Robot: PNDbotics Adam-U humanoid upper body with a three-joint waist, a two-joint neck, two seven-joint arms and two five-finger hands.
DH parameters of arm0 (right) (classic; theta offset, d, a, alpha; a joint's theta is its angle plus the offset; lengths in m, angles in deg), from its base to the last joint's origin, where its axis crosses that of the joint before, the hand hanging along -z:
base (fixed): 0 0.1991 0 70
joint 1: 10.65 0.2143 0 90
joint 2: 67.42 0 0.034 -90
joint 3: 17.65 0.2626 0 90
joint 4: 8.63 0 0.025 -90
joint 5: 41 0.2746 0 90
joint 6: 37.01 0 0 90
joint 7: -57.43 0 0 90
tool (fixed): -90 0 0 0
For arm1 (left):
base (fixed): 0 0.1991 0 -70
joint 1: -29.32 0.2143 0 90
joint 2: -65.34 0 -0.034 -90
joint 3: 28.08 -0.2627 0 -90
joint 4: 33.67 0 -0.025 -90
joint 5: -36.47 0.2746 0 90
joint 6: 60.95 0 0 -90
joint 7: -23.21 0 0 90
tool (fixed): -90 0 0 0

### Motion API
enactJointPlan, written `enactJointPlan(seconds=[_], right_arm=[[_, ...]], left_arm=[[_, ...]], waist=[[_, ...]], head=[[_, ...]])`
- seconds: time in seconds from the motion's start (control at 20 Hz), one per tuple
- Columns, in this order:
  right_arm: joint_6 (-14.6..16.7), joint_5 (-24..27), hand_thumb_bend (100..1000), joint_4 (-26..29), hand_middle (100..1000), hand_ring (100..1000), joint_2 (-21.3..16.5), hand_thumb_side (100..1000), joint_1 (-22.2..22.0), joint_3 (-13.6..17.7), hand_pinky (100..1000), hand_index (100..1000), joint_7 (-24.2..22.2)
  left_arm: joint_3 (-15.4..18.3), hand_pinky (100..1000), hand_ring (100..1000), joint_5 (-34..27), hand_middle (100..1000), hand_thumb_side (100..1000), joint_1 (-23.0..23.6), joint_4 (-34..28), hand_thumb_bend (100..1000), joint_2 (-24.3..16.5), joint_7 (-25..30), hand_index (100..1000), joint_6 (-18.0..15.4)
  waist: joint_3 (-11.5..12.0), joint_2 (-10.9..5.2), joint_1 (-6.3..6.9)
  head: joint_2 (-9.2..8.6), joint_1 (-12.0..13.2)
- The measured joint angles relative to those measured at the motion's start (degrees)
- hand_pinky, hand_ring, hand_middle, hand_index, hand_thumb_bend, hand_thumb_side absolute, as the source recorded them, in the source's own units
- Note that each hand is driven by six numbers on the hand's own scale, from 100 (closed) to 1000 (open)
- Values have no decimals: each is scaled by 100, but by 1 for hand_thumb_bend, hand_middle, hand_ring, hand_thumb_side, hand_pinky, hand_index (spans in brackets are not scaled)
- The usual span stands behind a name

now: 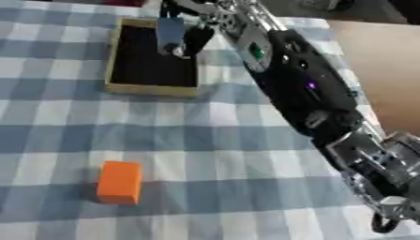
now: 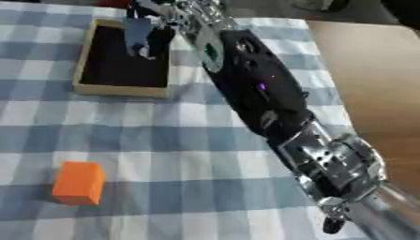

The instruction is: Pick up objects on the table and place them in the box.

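Robot hand [image 1: 182, 35]: right one reaching over the box [image 1: 115, 56], fingers clamping a grey-blue piece [image 1: 170, 33].
Orange block [image 1: 120, 182]: lying near the worktop's [image 1: 205, 154] near-left corner.

The right arm [image 1: 303, 89] reaches in from the lower right, stretching diagonally up across the worktop [image 1: 205, 140], which is covered in a blue and white checked cloth. The right hand [image 1: 184, 28] is over the wooden box [image 1: 115, 56] with its dark inside, fingers curled round a pale blue-grey object [image 1: 170, 33] that hangs upright above the box's far right part. An orange block [image 1: 120, 182] stands on the cloth near the lower left, well apart from the box.
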Motion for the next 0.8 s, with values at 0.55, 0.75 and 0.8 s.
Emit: enactJointPlan(seconds=[0.55, 0.75, 0.8], right_arm=[[-230, -724, 433, -540, 708, 880, 206, 217, 1, 203, 854, 780, 787], [-293, -1194, 578, -572, 715, 900, 207, 223, 1, 246, 874, 791, 880], [-289, -1243, 606, -572, 718, 904, 208, 245, 1, 260, 880, 795, 874]], left_arm=[[-5, 712, 654, -10, 628, 859, -18, 0, 115, 30, 48, 773, 7], [-5, 712, 654, -17, 629, 856, -20, 0, 112, 34, 66, 774, 6], [-5, 712, 654, -18, 629, 858, -21, 0, 112, 41, 69, 774, 5]], waist=[[61, 28, -51], [61, 28, -51], [61, 28, -51]], head=[[-35, -53], [-35, -52], [-35, -52]])
